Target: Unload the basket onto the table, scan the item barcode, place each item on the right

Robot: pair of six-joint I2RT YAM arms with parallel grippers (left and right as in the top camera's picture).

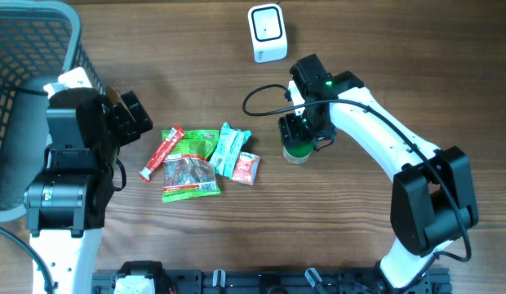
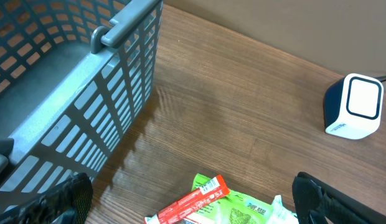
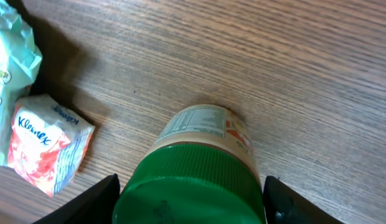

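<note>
Jar (image 1: pixel 297 152), green lid, pale label with fine print, stands upright on the wood table (image 1: pixel 359 49). It is right of centre in the overhead frame, just right of the packet pile (image 1: pixel 194 163). My right gripper (image 1: pixel 299 139) sits directly over it. In the right wrist view my fingers (image 3: pixel 99 202) show at lower left and lower right, straddling the lid, each just beside its rim. Whether they press the lid or leave a gap, I cannot tell. Kleenex pack (image 3: pixel 48 146) lies left of the jar, not touching it. Scanner (image 1: pixel 267 33) stands at top centre, well apart from the jar. My left gripper (image 1: pixel 132 114) is spread wide and empty at mid-left, beside the grey basket (image 1: pixel 69 41) and near the red stick packet (image 2: pixel 192 202).
</note>
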